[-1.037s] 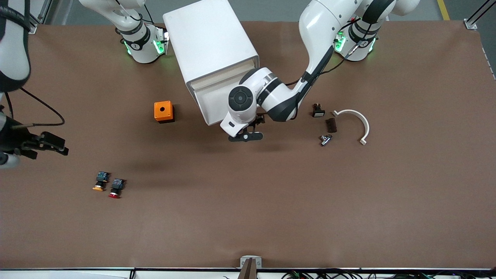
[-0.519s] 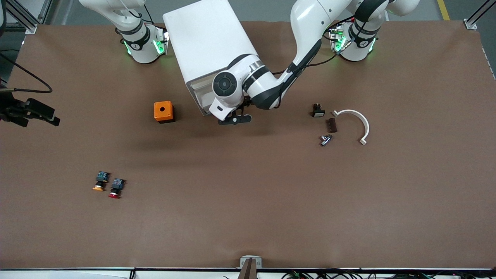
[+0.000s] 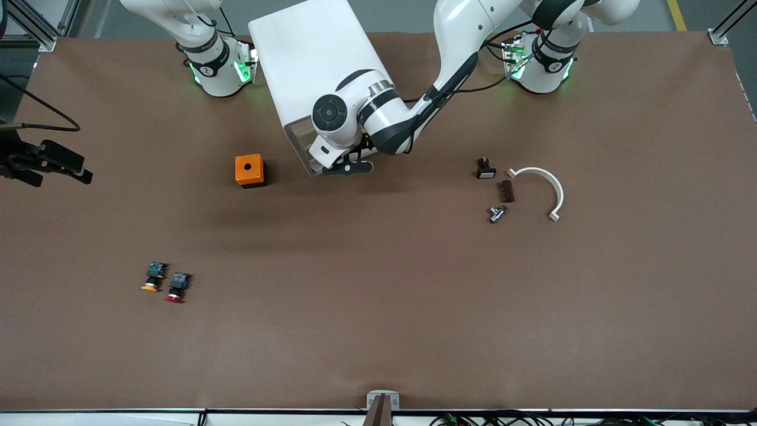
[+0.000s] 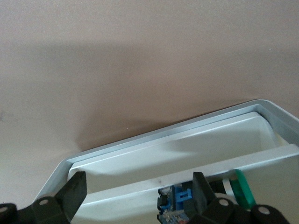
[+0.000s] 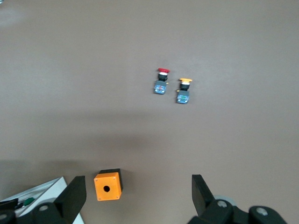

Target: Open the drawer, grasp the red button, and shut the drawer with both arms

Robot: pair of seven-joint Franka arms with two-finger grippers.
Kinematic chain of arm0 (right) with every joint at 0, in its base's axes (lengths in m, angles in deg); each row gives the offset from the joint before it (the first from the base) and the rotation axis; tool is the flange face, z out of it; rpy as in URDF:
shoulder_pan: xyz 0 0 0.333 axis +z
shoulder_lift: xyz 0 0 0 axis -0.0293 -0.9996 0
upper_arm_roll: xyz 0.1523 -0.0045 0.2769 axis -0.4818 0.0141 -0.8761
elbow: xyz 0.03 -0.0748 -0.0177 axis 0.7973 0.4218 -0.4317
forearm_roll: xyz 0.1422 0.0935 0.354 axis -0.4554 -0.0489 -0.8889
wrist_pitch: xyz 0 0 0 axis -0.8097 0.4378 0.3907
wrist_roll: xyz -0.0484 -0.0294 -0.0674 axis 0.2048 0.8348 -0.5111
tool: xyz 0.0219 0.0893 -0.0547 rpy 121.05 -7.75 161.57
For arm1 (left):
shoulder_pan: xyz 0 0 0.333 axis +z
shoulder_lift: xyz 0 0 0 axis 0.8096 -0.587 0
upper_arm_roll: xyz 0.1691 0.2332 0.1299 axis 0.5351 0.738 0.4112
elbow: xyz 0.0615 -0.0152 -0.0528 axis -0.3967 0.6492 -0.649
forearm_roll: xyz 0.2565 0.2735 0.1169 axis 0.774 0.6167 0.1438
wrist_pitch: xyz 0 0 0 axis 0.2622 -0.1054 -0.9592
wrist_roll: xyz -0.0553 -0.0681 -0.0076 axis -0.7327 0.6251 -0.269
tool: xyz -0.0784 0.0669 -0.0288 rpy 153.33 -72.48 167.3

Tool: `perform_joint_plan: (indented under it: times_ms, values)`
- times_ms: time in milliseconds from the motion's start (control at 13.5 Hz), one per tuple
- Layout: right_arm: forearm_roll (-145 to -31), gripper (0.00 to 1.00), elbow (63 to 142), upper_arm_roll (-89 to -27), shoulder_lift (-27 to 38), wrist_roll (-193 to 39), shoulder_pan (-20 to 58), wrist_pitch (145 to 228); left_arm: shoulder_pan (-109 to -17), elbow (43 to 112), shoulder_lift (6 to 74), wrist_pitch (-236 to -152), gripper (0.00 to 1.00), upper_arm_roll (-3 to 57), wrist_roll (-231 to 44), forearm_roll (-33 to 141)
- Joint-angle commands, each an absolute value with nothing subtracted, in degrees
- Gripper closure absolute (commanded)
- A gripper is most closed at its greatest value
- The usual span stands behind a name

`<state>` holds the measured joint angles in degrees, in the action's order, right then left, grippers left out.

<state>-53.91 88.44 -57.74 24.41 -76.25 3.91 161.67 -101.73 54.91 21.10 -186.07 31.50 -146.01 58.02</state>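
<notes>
Front view, boxy glossy white cabinet (image 3: 322,65), red-capped button (image 3: 177,286)

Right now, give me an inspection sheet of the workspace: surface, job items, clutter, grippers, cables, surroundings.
Surface: brown table, no spills seen.
Job's things: drawer of the white cabinet pushed in, a blue-bodied part with a green cap inside; red-capped button on the table toward the right arm's end, beside the yellow-capped button.
Clutter: orange box beside the cabinet; white curved bracket, small black part, brown block, metal fitting toward the left arm's end.
Grippers: left gripper open at the drawer front; right gripper open, holding nothing, above the table.
Cables: black cable on the right arm.
Surroundings: grey floor with a yellow stripe beyond the table, wiring along the table's front edge.
</notes>
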Motion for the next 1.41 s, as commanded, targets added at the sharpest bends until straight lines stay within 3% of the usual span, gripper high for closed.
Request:
perform_joint_plan:
  times_ms: [0, 370, 593, 1333]
  values:
    - [-49.23, 0.0, 87.22, -57.6, 24.16, -75.6, 4.4, 160.45, -101.79, 55.09, 21.69, -185.38, 0.0, 31.07, -145.99, 57.1]
    - [-49.57, 0.0, 88.27, -58.3, 24.34, -73.32, 2.57, 158.6, -91.87, 54.47, 24.49, -185.38, 0.0, 31.68, -145.11, 58.15]
    - [-49.57, 0.0, 89.33, -63.66, 25.48, -70.15, -1.74, 159.04, -84.15, 54.47, 29.84, -185.38, 0.0, 31.77, -145.28, 60.07]
    - [-50.71, 0.0, 89.33, -63.49, 25.39, -70.67, -1.75, 159.39, -66.64, 54.47, 40.92, -180.12, 0.0, 31.77, -132.92, 66.06]
